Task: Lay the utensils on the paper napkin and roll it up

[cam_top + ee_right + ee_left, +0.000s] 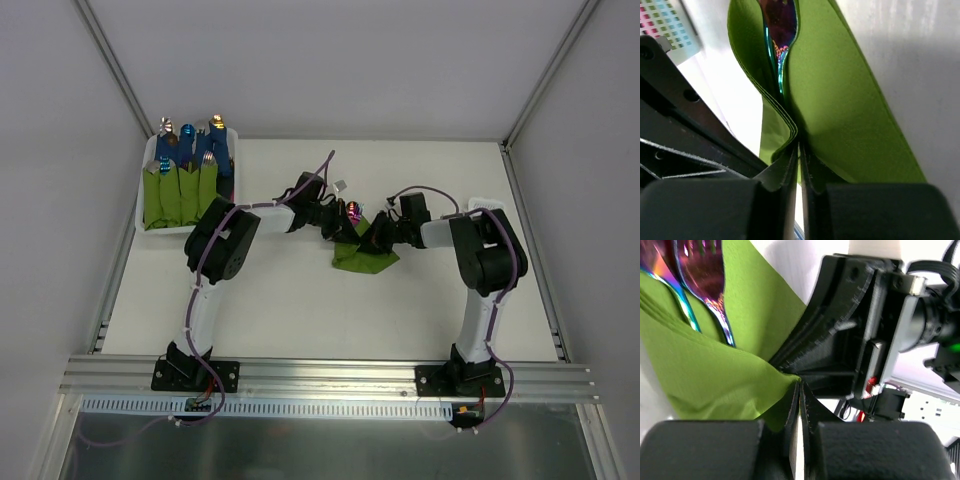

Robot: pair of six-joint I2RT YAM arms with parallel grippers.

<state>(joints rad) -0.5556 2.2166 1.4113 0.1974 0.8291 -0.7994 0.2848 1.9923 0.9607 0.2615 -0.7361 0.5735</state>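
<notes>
The olive-green paper napkin (362, 257) lies mid-table, partly folded up around the utensils (352, 210), whose shiny reddish ends stick out at its far side. My left gripper (341, 226) is at the napkin's left and my right gripper (376, 236) at its right, nearly touching. In the left wrist view the left gripper (800, 389) is shut on a napkin (710, 375) corner, with a fork and another utensil (705, 280) lying in the fold. In the right wrist view the right gripper (799, 146) is shut on a napkin (840, 100) fold, wrapped round a utensil (780, 25).
A white bin (146, 190) at the far left holds several green-wrapped bundles with blue-wrapped ones behind them. A white tray (487, 204) lies at the right edge behind the right arm. A colour chart (665, 20) shows in the right wrist view.
</notes>
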